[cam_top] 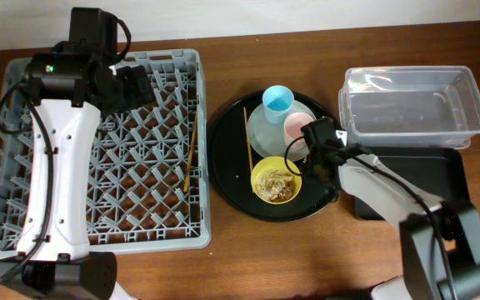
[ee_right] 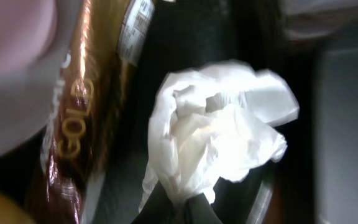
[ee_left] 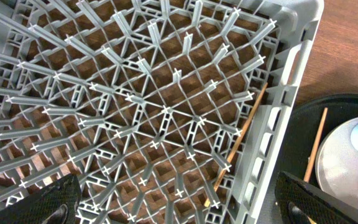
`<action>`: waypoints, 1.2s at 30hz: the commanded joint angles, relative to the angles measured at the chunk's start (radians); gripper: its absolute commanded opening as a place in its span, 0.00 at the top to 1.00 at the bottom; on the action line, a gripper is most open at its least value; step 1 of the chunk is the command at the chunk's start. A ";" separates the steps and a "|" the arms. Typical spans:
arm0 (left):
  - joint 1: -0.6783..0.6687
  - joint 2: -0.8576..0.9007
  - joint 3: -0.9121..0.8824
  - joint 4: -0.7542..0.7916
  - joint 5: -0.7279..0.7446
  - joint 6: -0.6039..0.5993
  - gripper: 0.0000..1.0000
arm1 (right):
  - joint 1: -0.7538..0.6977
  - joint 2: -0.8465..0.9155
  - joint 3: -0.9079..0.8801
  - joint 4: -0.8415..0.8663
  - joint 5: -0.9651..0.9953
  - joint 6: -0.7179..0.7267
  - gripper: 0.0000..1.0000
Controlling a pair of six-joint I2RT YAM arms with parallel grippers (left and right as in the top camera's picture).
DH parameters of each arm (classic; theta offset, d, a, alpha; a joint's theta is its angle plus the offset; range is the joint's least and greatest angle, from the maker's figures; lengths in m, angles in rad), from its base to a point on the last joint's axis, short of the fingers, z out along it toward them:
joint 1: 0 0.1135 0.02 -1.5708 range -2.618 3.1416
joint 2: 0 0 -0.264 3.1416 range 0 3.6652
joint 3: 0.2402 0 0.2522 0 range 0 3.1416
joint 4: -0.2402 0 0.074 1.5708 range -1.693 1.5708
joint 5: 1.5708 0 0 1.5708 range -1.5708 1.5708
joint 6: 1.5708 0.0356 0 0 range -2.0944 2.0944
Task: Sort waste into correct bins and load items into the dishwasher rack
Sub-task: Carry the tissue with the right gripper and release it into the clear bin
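Note:
My left gripper (ee_left: 185,211) is open and empty above the grey dishwasher rack (cam_top: 23,225), near its right wall. One chopstick (ee_left: 241,140) lies inside the rack by that wall and also shows in the overhead view (cam_top: 188,167). The other chopstick (cam_top: 247,142) lies on the round black tray (cam_top: 223,179) with the grey plate (cam_top: 265,133), blue cup (cam_top: 277,98), pink cup (cam_top: 297,127) and yellow bowl (cam_top: 275,179) of beige scraps. My right gripper (ee_right: 194,202) is shut on the white napkin (ee_right: 216,137), low over the tray's right side. The brown-and-gold wrapper (ee_right: 86,112) lies beside it.
The clear tub (cam_top: 411,108) stands at the back right, with the shallow black rectangular tray (cam_top: 423,179) in front of it. My right arm (cam_top: 382,196) reaches across that tray's left end. The rack fills the table's left side.

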 commanded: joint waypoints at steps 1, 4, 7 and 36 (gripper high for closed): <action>0.000 0.006 0.003 -0.002 -0.005 -0.013 0.01 | -0.004 -0.152 0.142 -0.103 0.020 -0.025 0.96; 0.000 0.006 0.003 -0.002 -0.005 -0.013 0.01 | -0.010 -0.265 0.241 -0.154 0.075 -0.063 0.96; 0.000 0.006 0.003 -0.002 -0.005 -0.013 0.01 | -0.046 -0.322 0.254 -0.138 0.167 -0.062 0.96; 0.000 0.006 0.003 -0.002 -0.005 -0.013 0.01 | -0.407 -0.249 0.344 -0.415 -0.595 -0.140 0.86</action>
